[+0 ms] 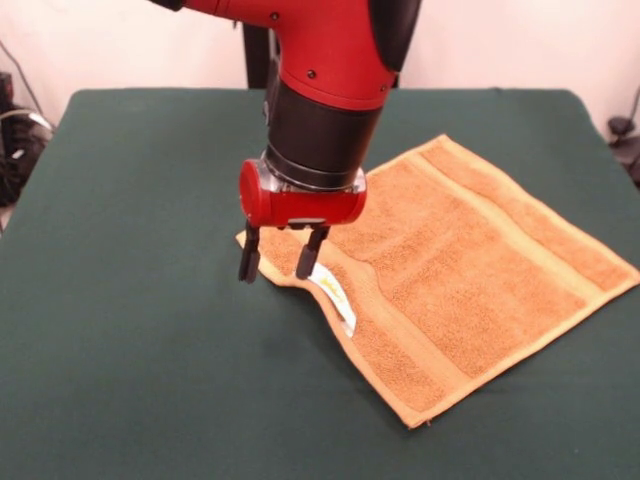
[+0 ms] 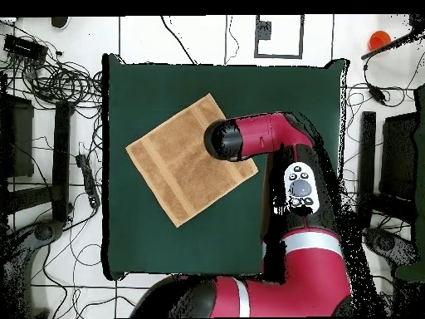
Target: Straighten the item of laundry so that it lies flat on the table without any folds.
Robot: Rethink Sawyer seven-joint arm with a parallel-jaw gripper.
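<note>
The item of laundry [image 1: 450, 270], a golden-orange towel with paler border bands, lies spread on the green table [image 1: 130, 350], right of its middle. Its left corner is slightly raised and rippled, and a small white label [image 1: 335, 298] shows on that edge. My gripper [image 1: 275, 275] hangs open over that corner, one finger just off the towel's edge and the other above the cloth beside the label. In the overhead view the towel [image 2: 183, 162] lies as a diamond on the table [image 2: 166, 241], and the arm's wrist [image 2: 222, 139] covers part of its upper-right edge and hides the fingers.
Cables and black stands ring the table on the floor [image 2: 58, 83]. A small orange object [image 2: 379, 39] sits off the table at the top right. Dark equipment [image 1: 15, 140] shows past the table's left edge in the front view.
</note>
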